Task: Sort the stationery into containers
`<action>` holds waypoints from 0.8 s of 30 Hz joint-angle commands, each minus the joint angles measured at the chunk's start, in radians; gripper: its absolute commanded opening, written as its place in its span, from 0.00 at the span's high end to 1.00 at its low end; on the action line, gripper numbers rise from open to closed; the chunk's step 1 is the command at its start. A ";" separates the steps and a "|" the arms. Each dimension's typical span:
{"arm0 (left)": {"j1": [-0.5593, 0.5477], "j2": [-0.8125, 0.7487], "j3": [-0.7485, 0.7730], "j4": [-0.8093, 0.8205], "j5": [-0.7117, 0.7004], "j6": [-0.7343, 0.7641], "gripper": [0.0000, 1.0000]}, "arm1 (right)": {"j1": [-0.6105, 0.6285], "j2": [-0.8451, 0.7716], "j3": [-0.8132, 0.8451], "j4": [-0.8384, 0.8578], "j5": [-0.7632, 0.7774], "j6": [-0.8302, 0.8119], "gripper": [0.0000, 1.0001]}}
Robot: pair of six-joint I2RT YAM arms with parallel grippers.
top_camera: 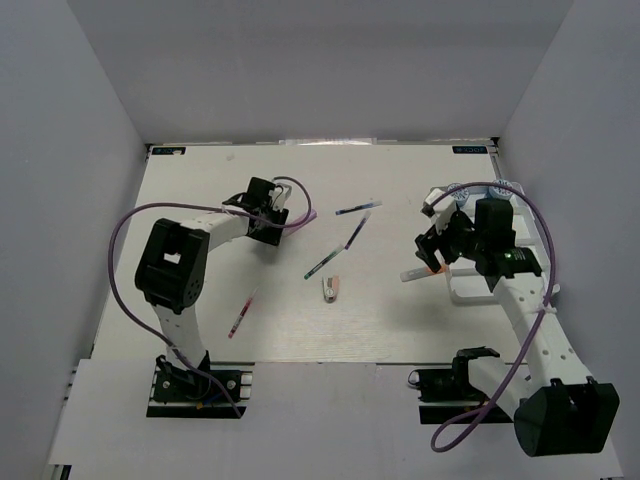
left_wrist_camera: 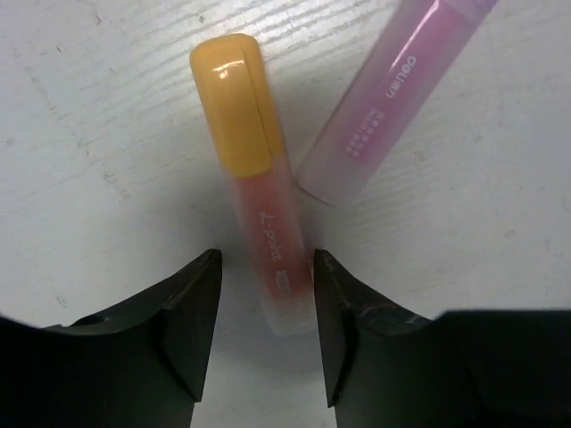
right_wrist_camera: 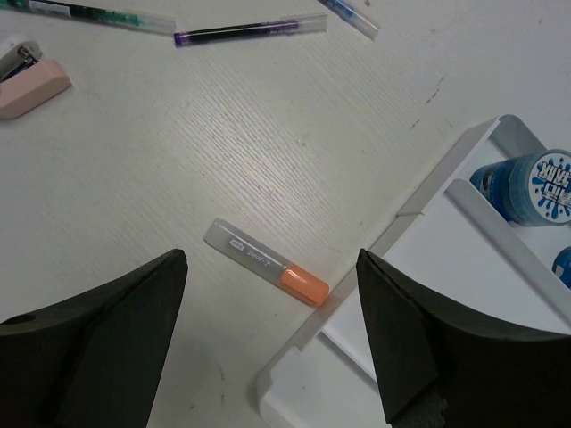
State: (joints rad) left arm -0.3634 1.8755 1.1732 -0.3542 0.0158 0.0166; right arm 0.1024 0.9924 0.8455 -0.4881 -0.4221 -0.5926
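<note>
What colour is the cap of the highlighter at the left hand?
Yellow-orange cap, clearest in the left wrist view.

Four pens lie on the table (top_camera: 400,325): a blue pen (top_camera: 358,208) at 1 o'clock from the table's middle, a purple pen (top_camera: 357,231) just below it, a green pen (top_camera: 323,265) at the middle, and a red pen (top_camera: 241,316) at 8 o'clock.

There are three highlighters. A yellow-capped highlighter (left_wrist_camera: 254,169) and a pink highlighter (left_wrist_camera: 393,89) lie side by side at 10 o'clock, and an orange-capped highlighter (right_wrist_camera: 266,262) lies at 3 o'clock.

One small pink piece (top_camera: 331,288) lies at 6 o'clock, near the middle.

One white tray (right_wrist_camera: 464,241) stands at 3 o'clock. At least two blue round lids show in it: a full lid (right_wrist_camera: 526,183) and a cut-off lid (right_wrist_camera: 564,266) at the frame edge.
</note>
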 commanded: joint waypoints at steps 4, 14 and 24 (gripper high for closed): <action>-0.005 0.045 0.048 -0.029 -0.044 -0.006 0.55 | 0.031 -0.037 -0.020 0.062 0.000 -0.085 0.18; 0.026 -0.021 0.048 -0.120 0.111 -0.041 0.92 | 0.105 -0.080 -0.026 0.105 -0.026 -0.185 0.22; 0.046 -0.294 0.006 -0.236 0.602 0.026 1.00 | 0.315 -0.048 0.020 0.267 -0.066 -0.266 0.31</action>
State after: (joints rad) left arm -0.3218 1.6554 1.1732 -0.5255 0.3328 0.0048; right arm 0.3630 0.9314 0.8177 -0.3252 -0.4591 -0.8028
